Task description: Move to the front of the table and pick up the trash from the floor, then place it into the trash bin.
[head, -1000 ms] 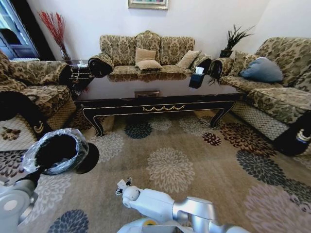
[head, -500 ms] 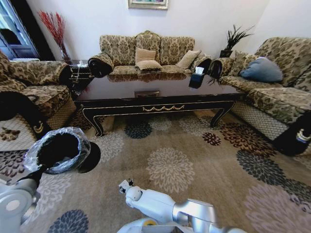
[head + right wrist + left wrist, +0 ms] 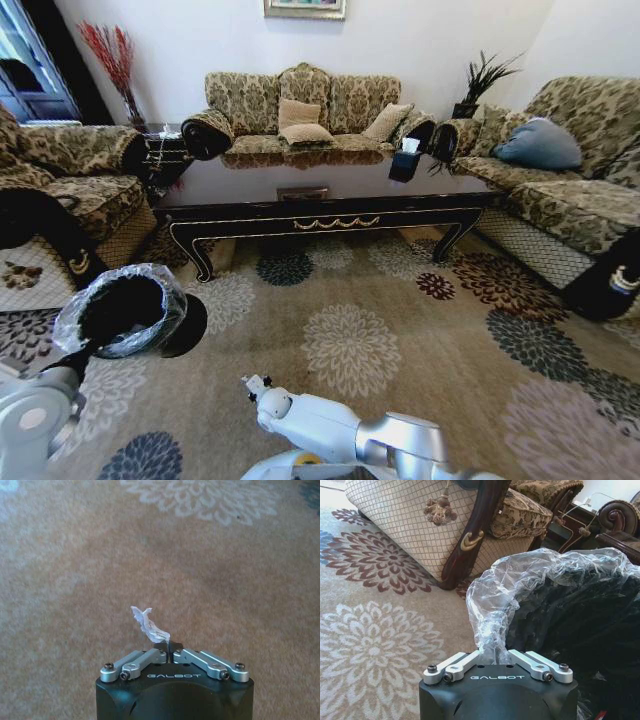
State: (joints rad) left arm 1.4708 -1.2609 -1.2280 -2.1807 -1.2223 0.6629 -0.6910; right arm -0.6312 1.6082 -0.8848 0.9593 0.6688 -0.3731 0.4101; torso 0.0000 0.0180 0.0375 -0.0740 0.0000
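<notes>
The trash bin (image 3: 122, 312) is held up off the flowered carpet (image 3: 400, 330) at the robot's left side. It is a small round black bin with a crinkly clear liner (image 3: 520, 585) around its rim. The left pincer (image 3: 495, 655) is pinched together on the liner at the rim. A small white scrap of trash (image 3: 149, 624) is clamped in the closed tips of the right pincer (image 3: 169, 647), low above the carpet, in front of the robot. The scrap is seen near the bin, to its right. The long dark coffee table (image 3: 320, 205) stands farther away, in front of the sofa (image 3: 300, 110).
</notes>
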